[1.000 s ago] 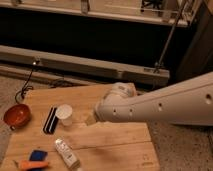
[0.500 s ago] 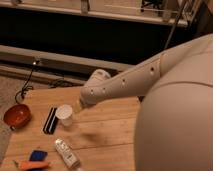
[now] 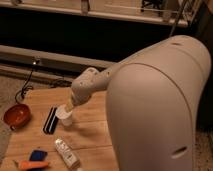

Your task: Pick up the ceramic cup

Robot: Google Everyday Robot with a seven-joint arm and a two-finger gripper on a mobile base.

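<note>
The ceramic cup is a small plain white cup standing upright on the wooden table, left of the middle. My gripper is at the end of the white arm, right above the cup's rim and partly covering it. The arm fills the right half of the camera view.
An orange-red bowl sits at the table's left edge. A black flat object lies just left of the cup. A white bottle-like packet lies in front of the cup. A blue item and an orange item lie at the front left.
The arm has swung left and closer to the camera. The gripper has moved from right of the cup to directly over its rim. The cup has not moved.
</note>
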